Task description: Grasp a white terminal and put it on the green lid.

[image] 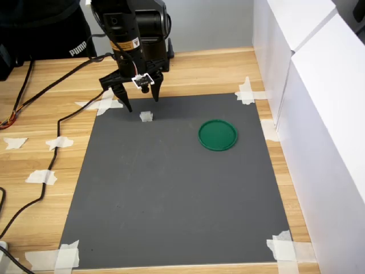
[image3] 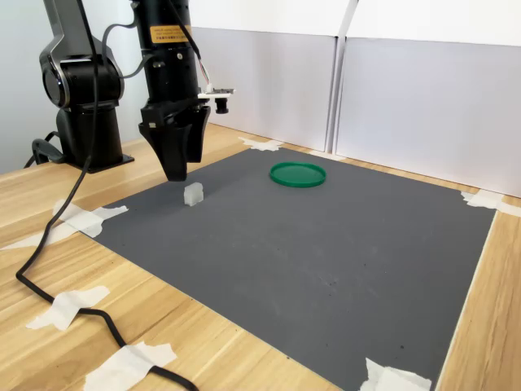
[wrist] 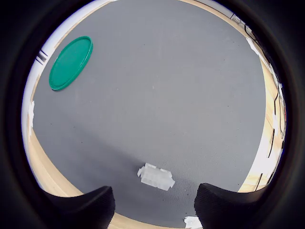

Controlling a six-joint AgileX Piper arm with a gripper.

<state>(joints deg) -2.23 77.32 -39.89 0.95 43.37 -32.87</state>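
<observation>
I am holding my claw [image: 140, 103] spread and empty, just above the white terminal [image: 146, 117], which is lying on the dark grey mat [image: 171, 194], well apart from the green lid [image: 218, 135]. The terminal is looking light, rigid and slick: a tiny, slightly translucent, ridged plastic block. I am judging its flat opposite sides the best hold. The lid is looking smooth, round and rimmed.

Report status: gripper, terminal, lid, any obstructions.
Gripper open, poised above the white terminal, not touching. Terminal on the grey mat, apart from the green lid. Lid empty. Path clear.
</observation>
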